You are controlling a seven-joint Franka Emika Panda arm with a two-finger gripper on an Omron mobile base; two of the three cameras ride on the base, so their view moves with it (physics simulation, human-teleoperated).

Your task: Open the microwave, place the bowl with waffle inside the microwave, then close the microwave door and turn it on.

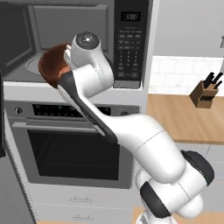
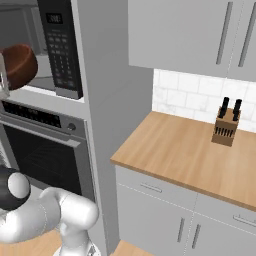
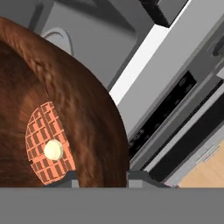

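Bowl (image 1: 51,65) is up at the mouth of the open microwave (image 1: 70,39), sitting in front of the grey cavity and its turntable (image 1: 37,64), above the oven (image 1: 65,144). The end effector (image 3: 99,177) is pinching the bowl's rim, one tip inside and one outside. The waffle (image 3: 47,148) lies in the bottom with a pale blob on it. Off on the counter (image 2: 170,150) there's a knife block (image 2: 226,125).

One microwave (image 1: 65,39), one oven (image 1: 70,144), one bowl (image 1: 51,64), one waffle (image 3: 47,148) and one knife block (image 2: 225,127) on the worktop (image 2: 180,150) were counted.
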